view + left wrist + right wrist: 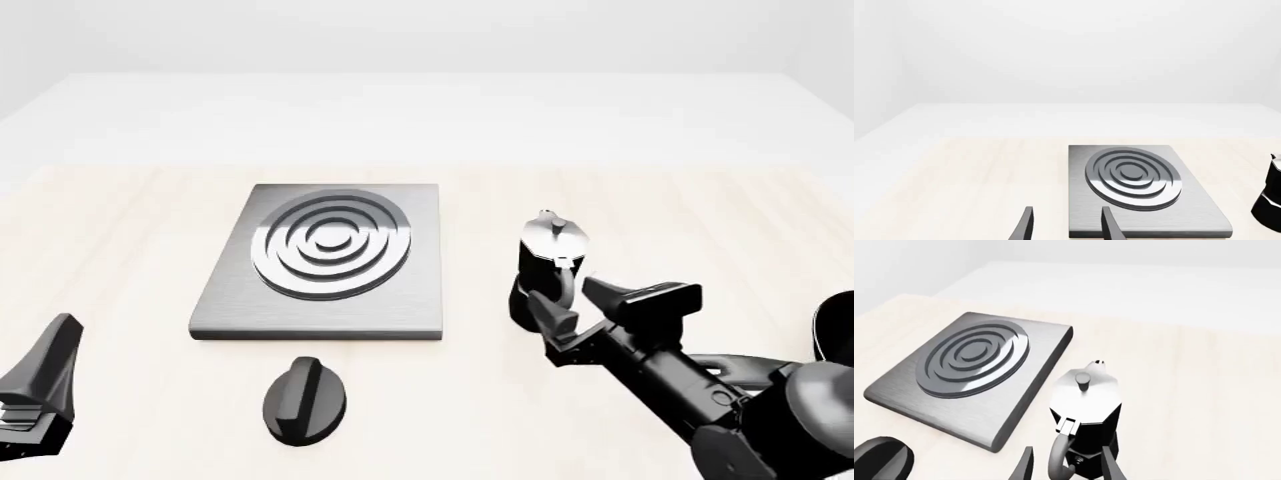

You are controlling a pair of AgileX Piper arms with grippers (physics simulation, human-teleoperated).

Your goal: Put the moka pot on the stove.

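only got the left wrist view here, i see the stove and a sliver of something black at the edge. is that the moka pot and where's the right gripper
Observer: Yes, that is the moka pot. In the front view it stands upright on the table to the right of the stove, not on it.
Operator: right gripper on it yet
Observer: The right gripper is at the pot's handle; the right wrist view shows a finger on each side of the handle, jaws open.
Operator: anything else near the stove
Observer: A black oval knob lies on the table in front of the stove, on the arms' side, apart from it.
Operator: burner free
Observer: Yes, nothing sits on the burner rings in the right wrist view.
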